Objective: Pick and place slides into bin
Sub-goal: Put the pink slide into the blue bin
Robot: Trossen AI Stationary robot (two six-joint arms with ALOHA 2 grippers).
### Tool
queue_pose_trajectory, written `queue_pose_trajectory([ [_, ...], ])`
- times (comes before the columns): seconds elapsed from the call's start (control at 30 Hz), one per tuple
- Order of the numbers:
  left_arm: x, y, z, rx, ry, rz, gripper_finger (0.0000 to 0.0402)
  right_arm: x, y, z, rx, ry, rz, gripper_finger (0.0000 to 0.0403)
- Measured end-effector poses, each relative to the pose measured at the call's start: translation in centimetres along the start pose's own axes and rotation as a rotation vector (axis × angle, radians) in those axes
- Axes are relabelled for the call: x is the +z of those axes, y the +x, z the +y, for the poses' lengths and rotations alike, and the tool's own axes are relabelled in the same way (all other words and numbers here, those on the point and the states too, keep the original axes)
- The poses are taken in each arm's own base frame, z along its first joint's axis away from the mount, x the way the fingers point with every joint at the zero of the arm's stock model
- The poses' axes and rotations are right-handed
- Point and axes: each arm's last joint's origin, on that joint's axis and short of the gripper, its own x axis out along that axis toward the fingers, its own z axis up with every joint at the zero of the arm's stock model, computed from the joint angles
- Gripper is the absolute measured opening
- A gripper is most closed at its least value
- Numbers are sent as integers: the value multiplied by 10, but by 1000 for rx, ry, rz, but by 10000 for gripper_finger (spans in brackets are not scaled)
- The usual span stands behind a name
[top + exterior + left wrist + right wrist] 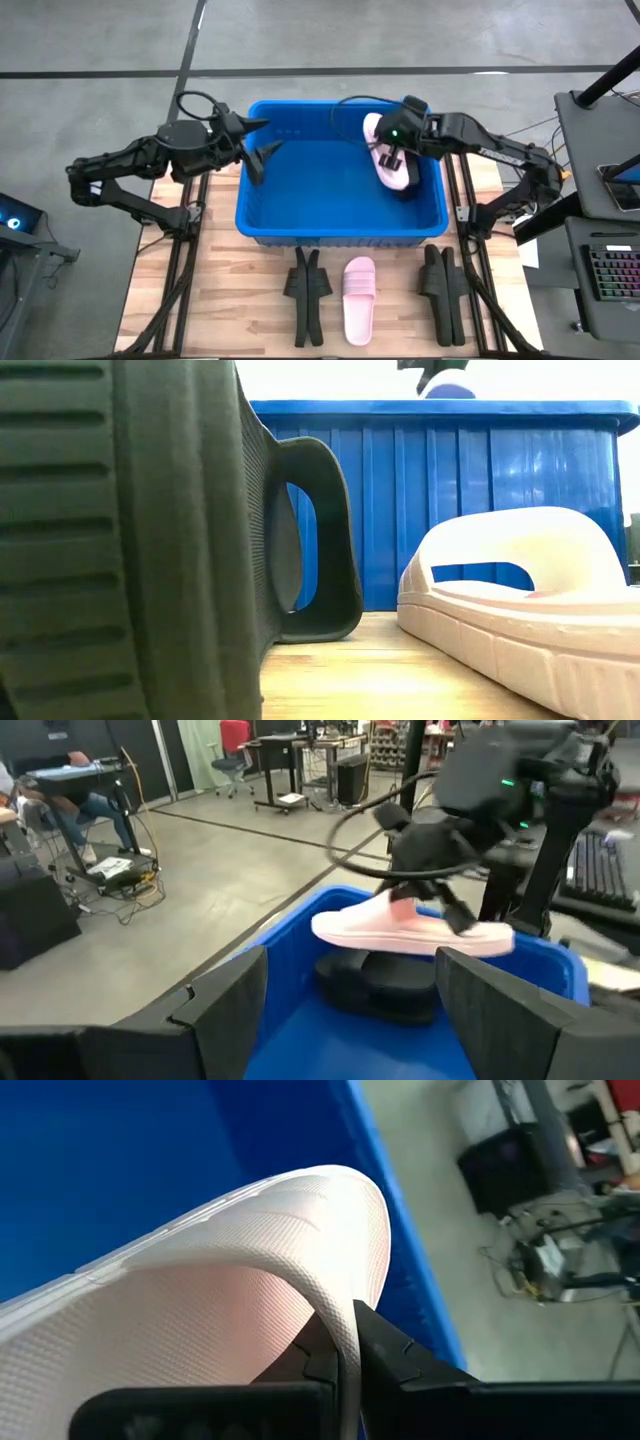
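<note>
My right gripper (393, 150) is shut on a light pink slide (392, 160) and holds it over the right part of the blue bin (262, 228). In the left wrist view the pink slide (410, 932) hangs above a black slide (385, 985) that lies on the bin's floor. My left gripper (262, 145) stands open over the bin's left part, with nothing between its fingers (225, 1010). On the table in front of the bin, another pink slide (359, 298) rests on its sole between two black pairs (307, 290) (443, 290). My right gripper pinches the pink slide's strap (340, 1315) at its edge, one finger under the arch and one outside. The fingers come slanting down from above. The slide hangs clear of the bin's floor, roughly level, sole down.
The bin fills the table's middle and its near wall (450, 500) rises behind the slides on the table. A black slide (150, 540) stands on edge close to the low camera, beside the pink one (520, 590). Desks and a keyboard (610, 270) stand to the right.
</note>
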Motion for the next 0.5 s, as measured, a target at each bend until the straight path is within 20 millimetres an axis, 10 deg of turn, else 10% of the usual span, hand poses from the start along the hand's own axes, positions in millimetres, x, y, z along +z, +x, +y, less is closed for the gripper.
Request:
queue_pose_trajectory([
  [0.5, -4, 13, -4, 137, 47, 5, 272, -18, 86, 41, -28, -241, 7, 9],
])
